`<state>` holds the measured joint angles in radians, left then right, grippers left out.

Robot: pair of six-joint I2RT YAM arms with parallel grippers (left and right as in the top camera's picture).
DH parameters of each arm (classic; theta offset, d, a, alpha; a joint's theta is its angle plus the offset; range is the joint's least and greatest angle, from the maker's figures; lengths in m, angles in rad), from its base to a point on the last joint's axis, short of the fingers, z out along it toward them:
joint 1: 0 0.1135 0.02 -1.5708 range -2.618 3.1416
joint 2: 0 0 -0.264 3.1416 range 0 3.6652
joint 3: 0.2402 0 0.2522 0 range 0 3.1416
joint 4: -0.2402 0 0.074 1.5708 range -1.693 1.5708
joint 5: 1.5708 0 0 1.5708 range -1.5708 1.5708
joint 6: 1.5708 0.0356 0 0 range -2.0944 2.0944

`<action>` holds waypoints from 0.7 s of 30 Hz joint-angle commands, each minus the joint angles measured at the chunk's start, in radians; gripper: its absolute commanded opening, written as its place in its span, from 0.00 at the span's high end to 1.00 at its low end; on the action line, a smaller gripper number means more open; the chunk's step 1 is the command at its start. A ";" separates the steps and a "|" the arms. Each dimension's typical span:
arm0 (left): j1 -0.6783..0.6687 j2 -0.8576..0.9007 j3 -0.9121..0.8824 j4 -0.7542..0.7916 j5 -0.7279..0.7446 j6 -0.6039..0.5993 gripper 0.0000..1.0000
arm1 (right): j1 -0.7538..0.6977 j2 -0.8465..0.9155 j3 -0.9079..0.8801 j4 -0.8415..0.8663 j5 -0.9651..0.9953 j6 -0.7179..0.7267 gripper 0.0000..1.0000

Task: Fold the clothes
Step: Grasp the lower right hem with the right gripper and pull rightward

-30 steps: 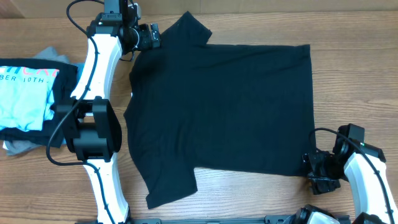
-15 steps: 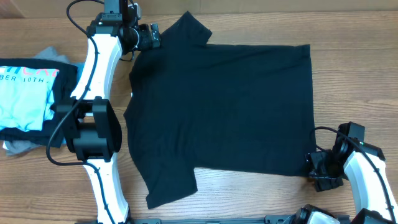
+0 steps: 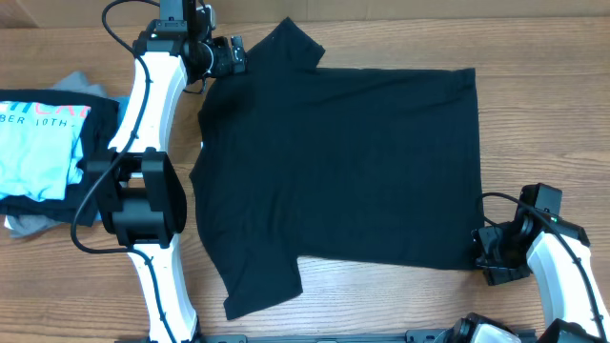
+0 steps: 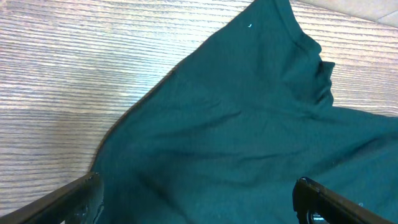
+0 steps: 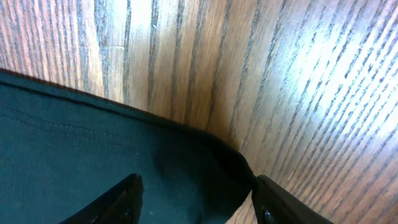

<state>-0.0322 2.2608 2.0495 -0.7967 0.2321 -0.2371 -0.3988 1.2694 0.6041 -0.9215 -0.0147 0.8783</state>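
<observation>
One wood-grain table (image 3: 534, 114) under black T-shirt (image 3: 343, 162), spread flat.

surface: wooden worktop (image 3: 543, 114), light brown, grain running left to right in the overhead view | finish: smooth, slightly glossy | light: bright, a white glare (image 5: 329, 68) across the grain in the right wrist view, a softer sheen in the left wrist view | beyond: pale beige strip (image 4: 373, 7) past the worktop's far edge
</observation>
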 commanded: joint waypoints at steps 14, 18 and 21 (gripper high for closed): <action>-0.001 -0.024 0.012 0.000 0.004 -0.014 0.00 | -0.001 0.001 -0.088 0.087 -0.002 -0.023 0.59; -0.001 -0.024 0.012 0.000 0.004 -0.014 0.00 | -0.001 0.001 -0.088 0.087 -0.005 -0.023 0.62; -0.001 -0.024 0.012 0.000 0.004 -0.014 0.00 | -0.001 0.001 -0.088 0.087 -0.009 -0.023 0.67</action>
<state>-0.0322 2.2608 2.0495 -0.7967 0.2325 -0.2375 -0.3988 1.2697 0.5232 -0.8383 -0.0189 0.8593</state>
